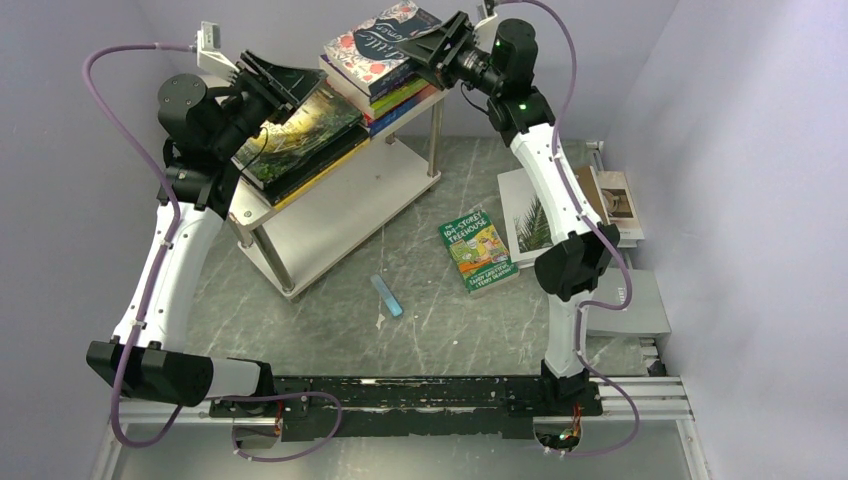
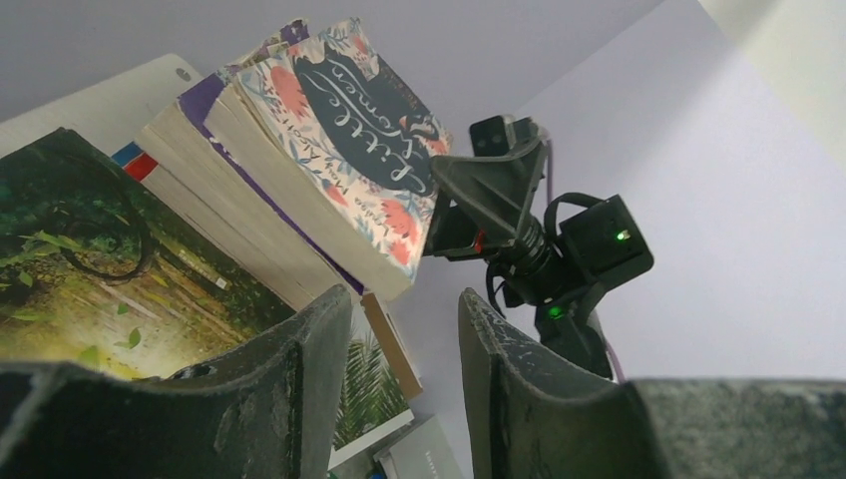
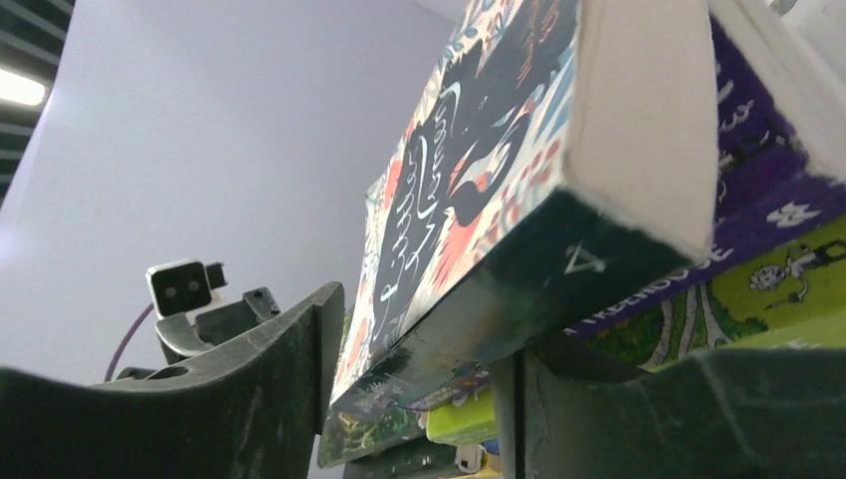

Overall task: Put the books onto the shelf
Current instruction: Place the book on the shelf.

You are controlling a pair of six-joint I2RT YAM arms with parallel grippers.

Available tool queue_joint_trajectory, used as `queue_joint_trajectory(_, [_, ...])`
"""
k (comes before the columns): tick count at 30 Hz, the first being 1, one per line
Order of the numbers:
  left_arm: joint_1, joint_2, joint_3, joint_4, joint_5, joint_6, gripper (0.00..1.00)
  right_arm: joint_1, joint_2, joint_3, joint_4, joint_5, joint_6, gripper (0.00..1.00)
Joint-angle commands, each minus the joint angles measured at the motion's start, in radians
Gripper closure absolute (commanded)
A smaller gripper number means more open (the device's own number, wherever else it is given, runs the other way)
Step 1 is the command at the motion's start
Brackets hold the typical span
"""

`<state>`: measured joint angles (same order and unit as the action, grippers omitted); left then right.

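Note:
The white shelf (image 1: 335,220) stands at the centre left. Two stacks of books lie on its top board. The right stack is topped by floral Little Women (image 1: 378,45), the left one by a forest-cover book (image 1: 300,130). My right gripper (image 1: 437,45) straddles the floral book's (image 3: 469,150) near corner, jaws open around its edge (image 3: 424,329). My left gripper (image 1: 283,85) hovers over the left stack, open (image 2: 404,299), with nothing between its fingers. A green Treehouse book (image 1: 478,252) lies flat on the table.
A palm-cover white book (image 1: 530,222), a brown book (image 1: 612,200) and a grey one (image 1: 640,305) lie at the table's right side. A small blue bar (image 1: 386,296) lies in front of the shelf. Walls close in at the back and right.

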<state>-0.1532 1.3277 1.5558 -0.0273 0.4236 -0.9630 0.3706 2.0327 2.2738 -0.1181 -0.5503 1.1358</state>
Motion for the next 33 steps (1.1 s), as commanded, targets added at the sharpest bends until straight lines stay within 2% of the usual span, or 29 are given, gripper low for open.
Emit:
queue_joint_trajectory(1, [0.007, -0.022, -0.005, -0.017, -0.025, 0.031, 0.51, -0.007, 0.060, 0.173, -0.228, 0.069, -0.145, 0.42])
queue_joint_trajectory(9, [0.007, -0.031, -0.011, -0.049, -0.034, 0.055, 0.51, -0.010, 0.036, 0.186, -0.317, 0.139, -0.298, 0.30])
queue_joint_trajectory(14, [0.007, -0.040, -0.008, -0.071, -0.043, 0.074, 0.50, -0.009, 0.002, 0.161, -0.395, 0.225, -0.415, 0.25])
queue_joint_trajectory(20, [0.007, -0.044, -0.012, -0.079, -0.049, 0.080, 0.50, -0.010, -0.024, 0.149, -0.435, 0.252, -0.479, 0.20])
queue_joint_trajectory(30, [0.007, -0.045, -0.017, -0.081, -0.048, 0.084, 0.50, -0.010, -0.091, 0.077, -0.396, 0.271, -0.496, 0.25])
queue_joint_trajectory(33, [0.007, -0.044, -0.019, -0.074, -0.046, 0.080, 0.50, -0.010, -0.099, 0.067, -0.380, 0.255, -0.491, 0.33])
